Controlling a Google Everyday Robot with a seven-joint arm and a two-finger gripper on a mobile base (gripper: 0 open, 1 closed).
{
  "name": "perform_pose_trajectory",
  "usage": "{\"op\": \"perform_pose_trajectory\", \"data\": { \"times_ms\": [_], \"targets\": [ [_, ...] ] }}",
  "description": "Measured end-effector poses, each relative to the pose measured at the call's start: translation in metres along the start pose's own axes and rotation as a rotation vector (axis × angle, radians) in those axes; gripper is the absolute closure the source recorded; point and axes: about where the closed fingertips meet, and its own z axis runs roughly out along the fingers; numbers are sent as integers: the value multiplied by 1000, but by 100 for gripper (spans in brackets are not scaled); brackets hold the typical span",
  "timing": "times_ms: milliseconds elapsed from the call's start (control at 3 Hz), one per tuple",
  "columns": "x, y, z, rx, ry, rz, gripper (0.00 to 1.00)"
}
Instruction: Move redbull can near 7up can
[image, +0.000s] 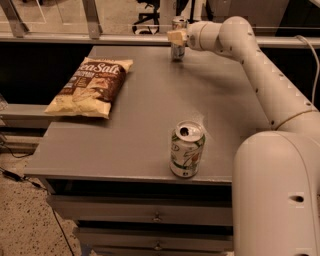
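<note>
The redbull can (178, 50) is a slim silver can standing upright at the far edge of the grey table (150, 105). My gripper (176, 36) reaches in from the right at the can's mid-height, and a tan finger (174, 36) lies across the can's front. It appears shut on the can, whose base is at or just above the tabletop. The 7up can (187, 149), white with green markings and an open silver top, stands upright near the table's front edge, far from the redbull can.
A brown sea-salt chip bag (90, 88) lies flat on the table's left side. My white arm (260, 75) stretches along the table's right side, with its bulky base (280, 195) at the front right. Drawers (150, 215) sit under the tabletop.
</note>
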Motion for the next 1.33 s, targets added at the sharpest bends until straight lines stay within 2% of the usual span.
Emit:
{"op": "perform_pose_trajectory", "data": {
  "times_ms": [333, 667, 1000, 1333],
  "targets": [
    [-29, 25, -63, -85, -51, -20, 100],
    [-32, 43, -117, -138, -90, -30, 100],
    [-32, 44, -116, -139, -89, -30, 100],
    [-27, 53, -109, -179, -76, -24, 100]
  ]
}}
